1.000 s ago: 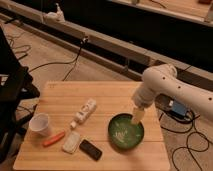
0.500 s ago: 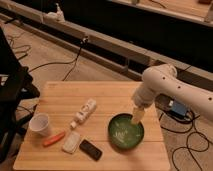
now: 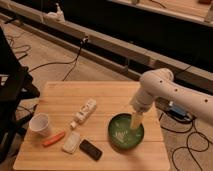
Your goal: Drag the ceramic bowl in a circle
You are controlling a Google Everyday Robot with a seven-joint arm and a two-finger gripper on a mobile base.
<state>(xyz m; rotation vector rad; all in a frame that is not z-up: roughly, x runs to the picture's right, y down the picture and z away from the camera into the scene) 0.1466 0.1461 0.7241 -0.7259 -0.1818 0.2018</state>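
Firstly, ceramic bowl [image 3: 119, 135]: round, shallow, glossy green with a darker rim; stands on the tabletop near its right front corner; pale whitish marks inside.
Hand [image 3: 134, 126]: pale and tapered, hovers over the ceramic bowl at its right rear part, the tip above the inner surface; whether it is wide or narrow cannot be told.
Arm [image 3: 162, 90]: white, smooth, rounded casing, rises behind and to the right of the ceramic bowl.
Paper cup [image 3: 40, 124]: small, white, upright, well to the left of the ceramic bowl; contents cannot be told.
Change from half a second ago: arm and hand have moved slightly down and toward the front; ceramic bowl and the other items lie as before.
Tabletop [image 3: 65, 95]: light wood planks, rectangular.
Bottle [image 3: 85, 111]: white, lying on its side, left of the ceramic bowl and slightly behind it.
Orange stick [image 3: 53, 139]: slim, lying left of the ceramic bowl, just in front of the paper cup.
Pale packet [image 3: 71, 142]: flat, oblong, left of the ceramic bowl.
Dark slab [image 3: 90, 149]: flat, black, rectangular, near the ceramic bowl's left front.
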